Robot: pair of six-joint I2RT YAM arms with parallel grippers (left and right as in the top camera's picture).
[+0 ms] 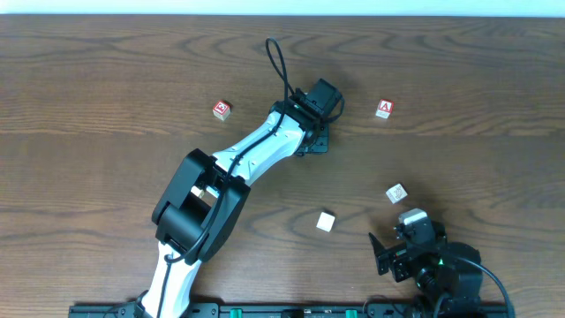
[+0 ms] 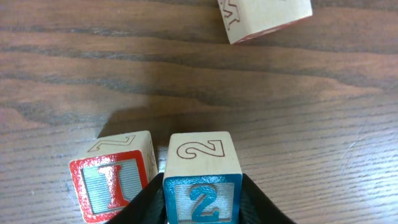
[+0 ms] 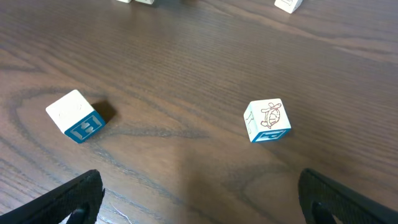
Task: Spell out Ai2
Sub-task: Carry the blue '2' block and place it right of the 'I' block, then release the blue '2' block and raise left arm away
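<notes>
In the left wrist view my left gripper (image 2: 203,208) is shut on a blue "2" block (image 2: 202,165), with a jaw against each side. A red "I" block (image 2: 112,183) stands right beside it on the left, almost touching. A white-topped block (image 2: 264,18) lies farther off at the top; the "A" block shows in the overhead view (image 1: 383,109), right of the left gripper (image 1: 325,97). The "2" and "I" blocks are hidden under that gripper in the overhead view. My right gripper (image 3: 199,199) is open and empty, low over the table at the front right (image 1: 393,252).
A turtle block (image 3: 267,121) (image 1: 396,193) and a white and blue block (image 3: 76,116) (image 1: 326,221) lie in front of the right gripper. A red block (image 1: 222,109) sits at the back left. The left arm crosses the table's middle.
</notes>
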